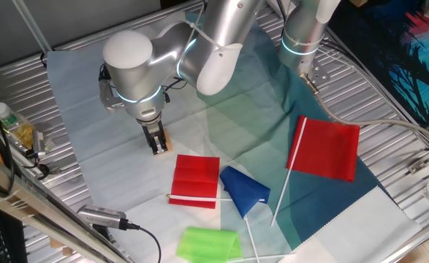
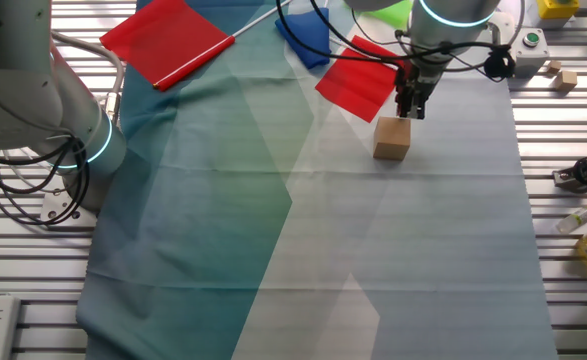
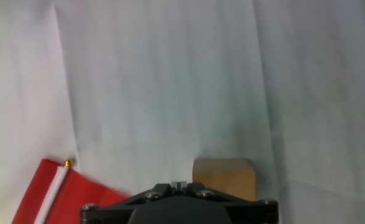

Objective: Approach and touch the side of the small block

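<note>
The small block point(image 2: 392, 138) is a plain tan cube standing on the pale cloth. In one fixed view only a sliver of it point(image 1: 166, 139) shows beside the fingers. In the hand view the small block point(image 3: 224, 177) sits at the bottom edge, just right of centre. My gripper point(image 2: 410, 108) is shut and empty, with its tips low by the block's far upper edge. It also shows in both fixed views point(image 1: 158, 144) and in the hand view point(image 3: 179, 185), where the fingers are pressed together left of the block. I cannot tell whether they touch the block.
A folded red flag point(image 1: 195, 180) lies just beyond the block and also shows in the hand view point(image 3: 76, 193). A blue flag point(image 1: 243, 188), a green one point(image 1: 208, 243) and a larger red flag point(image 1: 325, 148) lie further off. Small loose blocks point(image 2: 567, 78) sit on the metal rack.
</note>
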Available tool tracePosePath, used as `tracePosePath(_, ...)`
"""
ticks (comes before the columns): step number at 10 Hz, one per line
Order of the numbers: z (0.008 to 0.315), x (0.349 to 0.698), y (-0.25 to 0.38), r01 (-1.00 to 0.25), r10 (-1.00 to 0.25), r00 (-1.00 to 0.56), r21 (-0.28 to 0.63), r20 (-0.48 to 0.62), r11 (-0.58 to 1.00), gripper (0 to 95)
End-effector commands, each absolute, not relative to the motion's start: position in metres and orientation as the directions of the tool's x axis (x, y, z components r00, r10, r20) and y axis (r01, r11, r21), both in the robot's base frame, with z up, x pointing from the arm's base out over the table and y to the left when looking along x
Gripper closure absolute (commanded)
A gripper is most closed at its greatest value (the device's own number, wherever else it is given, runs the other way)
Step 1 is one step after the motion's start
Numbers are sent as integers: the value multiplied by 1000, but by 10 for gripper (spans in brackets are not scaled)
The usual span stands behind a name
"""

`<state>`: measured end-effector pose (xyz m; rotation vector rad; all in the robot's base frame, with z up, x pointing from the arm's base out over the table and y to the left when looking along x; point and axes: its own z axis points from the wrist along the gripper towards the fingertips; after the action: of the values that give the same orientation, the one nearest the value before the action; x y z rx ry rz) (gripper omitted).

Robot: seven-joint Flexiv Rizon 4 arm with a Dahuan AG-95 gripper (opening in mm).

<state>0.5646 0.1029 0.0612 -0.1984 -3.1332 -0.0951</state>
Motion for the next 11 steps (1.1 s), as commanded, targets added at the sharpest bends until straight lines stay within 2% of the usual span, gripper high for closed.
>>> tracePosePath(1,63,565,103,127,127,-992,58,8,990,950)
tracePosePath(4,73,561,101,124,124,-992,59,14,990,950)
tracePosePath(11,73,561,101,134,133,-991,57,23,989,950)
